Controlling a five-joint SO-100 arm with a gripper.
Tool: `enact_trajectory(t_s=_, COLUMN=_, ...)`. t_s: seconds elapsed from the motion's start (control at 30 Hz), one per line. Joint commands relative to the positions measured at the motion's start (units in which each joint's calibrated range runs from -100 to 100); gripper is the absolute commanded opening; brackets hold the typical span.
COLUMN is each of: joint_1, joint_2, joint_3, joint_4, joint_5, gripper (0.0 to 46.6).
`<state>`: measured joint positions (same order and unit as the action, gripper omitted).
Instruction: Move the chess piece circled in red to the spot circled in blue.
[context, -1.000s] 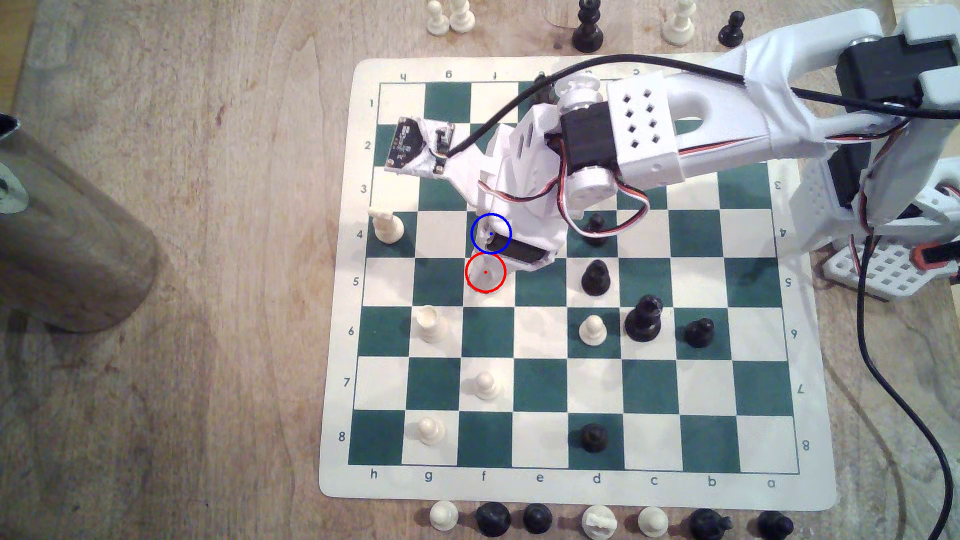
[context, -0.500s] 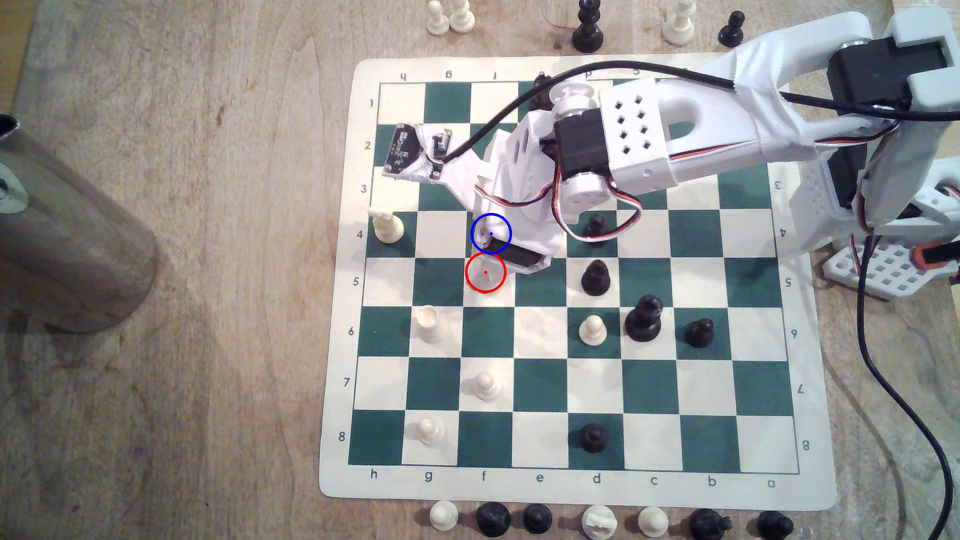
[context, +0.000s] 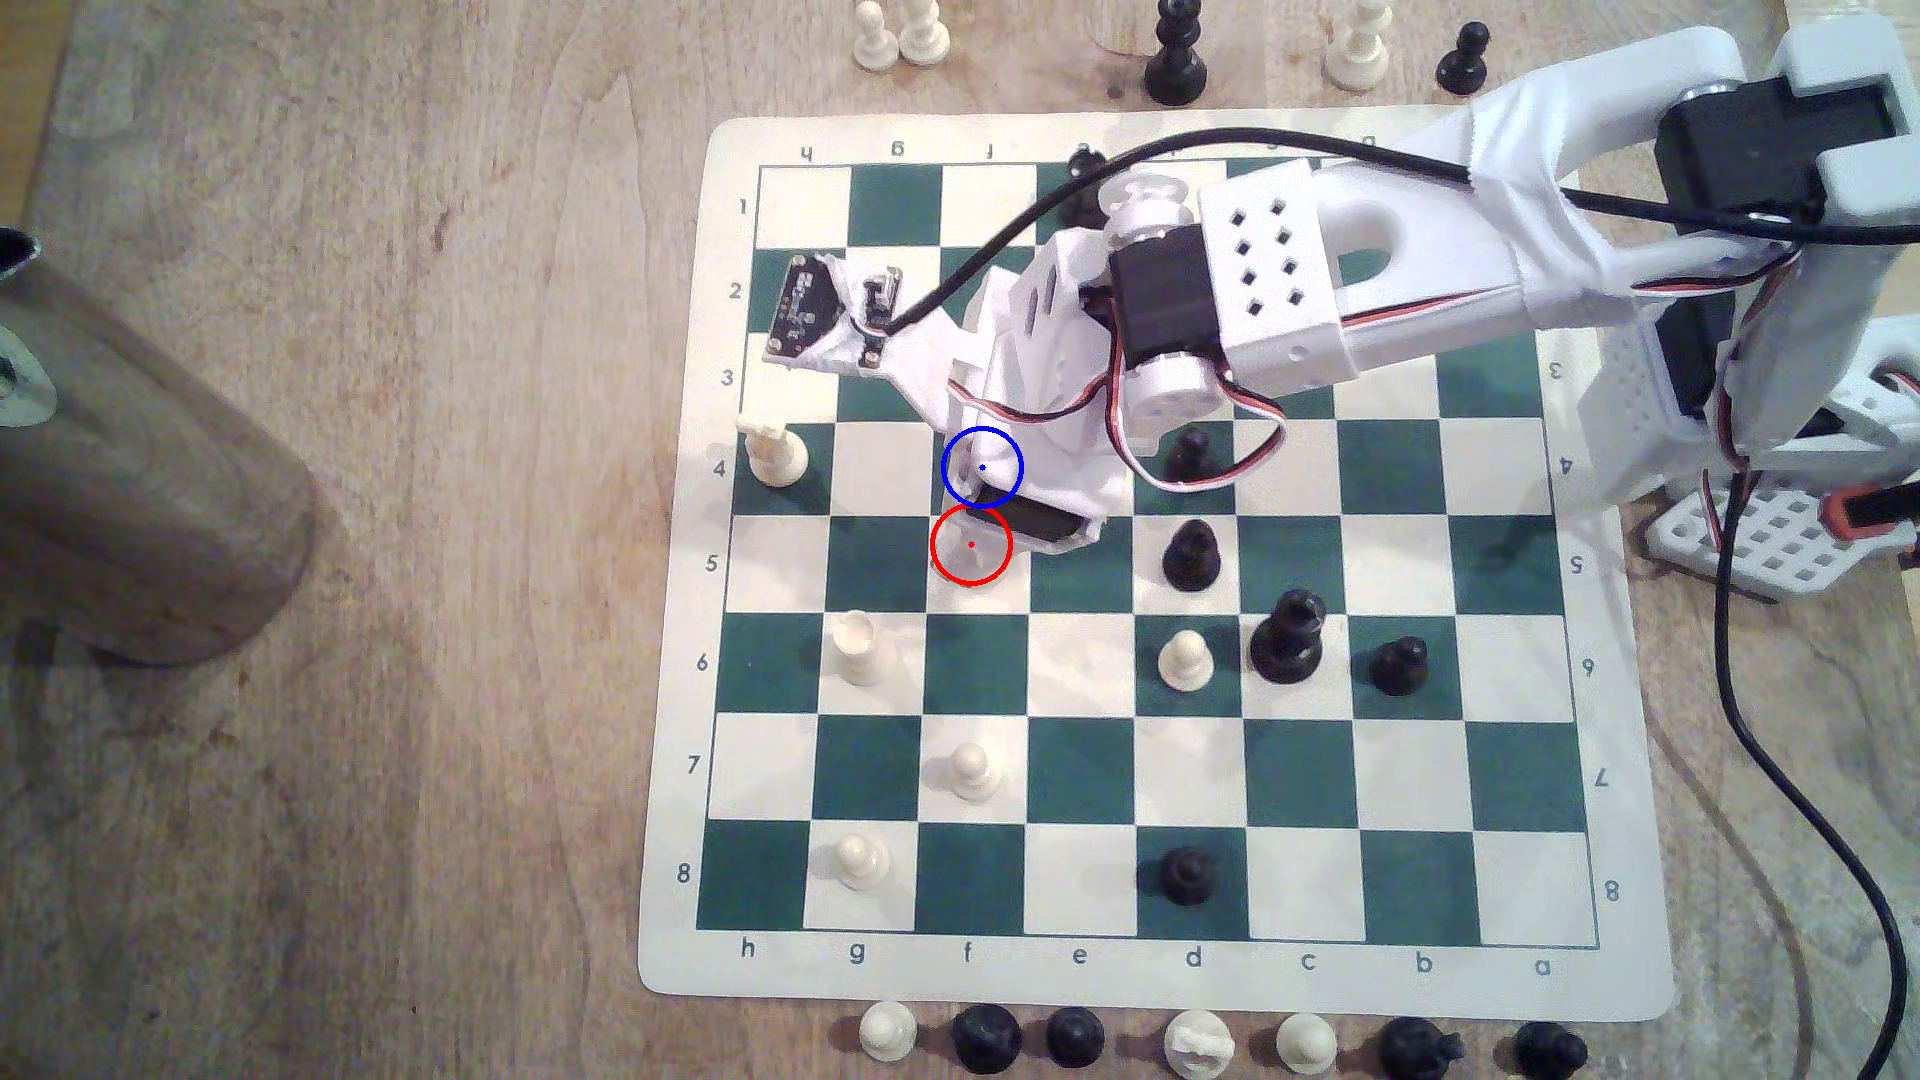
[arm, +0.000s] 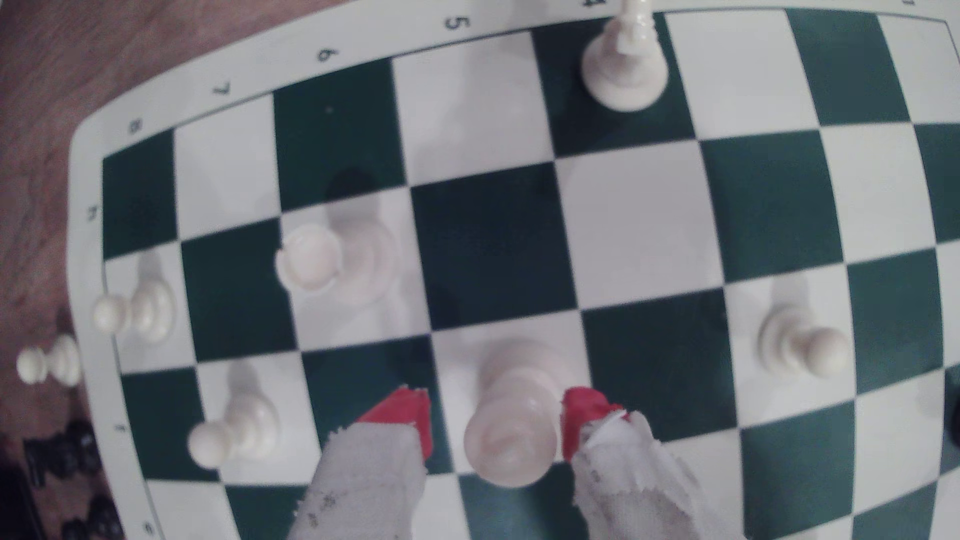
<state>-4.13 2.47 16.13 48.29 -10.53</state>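
Note:
The chess piece (arm: 511, 415), cream-white with a wide round base, stands upright on the white square ringed in red (context: 971, 544). My gripper (arm: 496, 423) is open and straddles it. One red-tipped finger (arm: 584, 415) is against the piece, the other (arm: 405, 420) a small gap away. The spot (arm: 654, 358) is the bare dark green square right beside the piece. In the exterior view the gripper's body (context: 1023, 519) covers most of the piece and of the blue-ringed square.
A notched white piece (context: 860, 649) and white pawns (context: 971, 771) (context: 860, 860) stand toward the exterior view's bottom left. Black pieces (context: 1190, 556) (context: 1190, 452) stand just right of the gripper. A white pawn (arm: 800, 345) stands just beyond the spot. Captured pieces line the board's edges.
The arm and the wrist have barely moved. The piece has stayed on its red-ringed square.

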Motion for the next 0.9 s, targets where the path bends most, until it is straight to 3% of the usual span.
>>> enact_trajectory(t_s=0.0, joint_1=-0.29, joint_2=-0.94, joint_3=-2.80, joint_4=-0.62, joint_5=-0.05, gripper=10.1)
enact_trajectory(t_s=0.37, joint_1=-0.29, joint_2=-1.45, joint_3=-2.80, joint_4=-0.62, joint_5=0.10, gripper=3.9)
enact_trajectory(t_s=0.87, joint_1=-1.85, joint_2=-12.83, joint_3=-3.80, joint_4=4.95, joint_5=-0.15, gripper=2.6)
